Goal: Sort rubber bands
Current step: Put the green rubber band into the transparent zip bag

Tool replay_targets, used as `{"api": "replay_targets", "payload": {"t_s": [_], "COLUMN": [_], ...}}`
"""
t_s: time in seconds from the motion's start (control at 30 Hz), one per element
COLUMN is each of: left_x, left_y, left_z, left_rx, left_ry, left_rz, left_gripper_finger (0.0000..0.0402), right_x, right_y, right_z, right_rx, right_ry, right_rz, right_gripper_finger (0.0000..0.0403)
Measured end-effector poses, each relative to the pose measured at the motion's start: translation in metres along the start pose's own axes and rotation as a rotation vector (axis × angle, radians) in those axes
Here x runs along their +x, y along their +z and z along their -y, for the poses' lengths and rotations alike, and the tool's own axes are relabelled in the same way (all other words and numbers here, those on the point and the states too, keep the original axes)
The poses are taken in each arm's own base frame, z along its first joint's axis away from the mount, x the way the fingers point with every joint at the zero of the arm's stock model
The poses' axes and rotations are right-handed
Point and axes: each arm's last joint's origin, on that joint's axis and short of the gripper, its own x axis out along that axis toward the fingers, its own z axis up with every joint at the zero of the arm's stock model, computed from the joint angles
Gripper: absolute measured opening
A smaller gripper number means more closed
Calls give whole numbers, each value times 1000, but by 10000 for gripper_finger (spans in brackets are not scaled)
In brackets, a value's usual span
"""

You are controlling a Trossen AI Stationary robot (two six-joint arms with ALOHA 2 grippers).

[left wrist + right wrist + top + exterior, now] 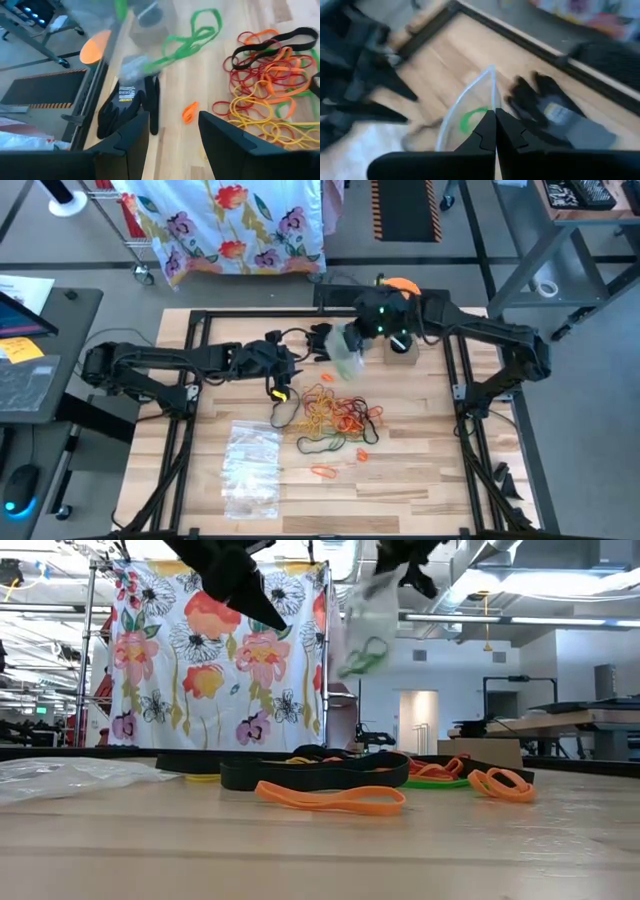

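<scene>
Right claw (495,131) pinched fully shut on the rim of a clear plastic bag (349,352), held up above the far side of the tabletop (420,450), near the black glove (320,340). Green rubber bands (362,655) already inside the hanging bag. Left claw (172,132) gaping fairly wide, empty, raised close beside the bag mouth and to the front left of the glove. Main heap of rubber bands (335,415) loose on the tabletop mid-board: yellow, red, orange, black and green tangled together, with a few orange strays nearer the front edge. Spare clear bags (250,465) flat at the front left.

For the step in hand, probably best to keep the bag mouth steady and open, drop the left claw onto a single green loop at the heap's edge, and lift slowly so tangled neighbours fall away. Only one colour into this bag.

Hard to tell how wide the bag mouth stands; bag blurred in both wrist views. Count of bands inside unclear. Lower layers of the heap hidden beneath the upper loops.
</scene>
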Motion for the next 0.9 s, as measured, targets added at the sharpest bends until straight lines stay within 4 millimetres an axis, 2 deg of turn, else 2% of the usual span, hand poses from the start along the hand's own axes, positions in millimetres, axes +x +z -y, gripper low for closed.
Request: {"api": "replay_targets", "payload": {"t_s": [0.07,0.13,0.17,0.23,0.27,0.33,0.47,0.57,0.77,0.9], "left_x": [0,0,0,0,0,0,1,16,61,86], "left_y": [1,1,2,2,2,3,6,6,-6,-15], "left_z": [0,0,0,0,0,-1,2,15,46,75], "left_rx": [8,8,7,14,18,17,10,40,81,80], "left_ry": [-3,-1,0,2,2,3,-105,-185,-243,-326], "left_rz": [6,15,19,20,21,31,89,84,12,-17], "left_gripper_finger": [169,169,169,169,169,169,169,169,169,169], "right_x": [0,-1,0,6,7,4,5,6,7,7], "right_y": [0,-8,-9,-6,-5,-8,-5,-3,1,4], "right_z": [0,3,5,2,2,-2,3,7,19,25], "right_rx": [-4,-19,-41,-56,-22,-40,-61,-62,-61,-54], "right_ry": [79,-93,-110,81,96,6,-10,-22,-49,-39], "right_rz": [-44,-48,-61,-110,-103,-86,-89,-77,-87,-94], "right_gripper_finger": [0,0,0,0,0,0,0,0,0,0]}}
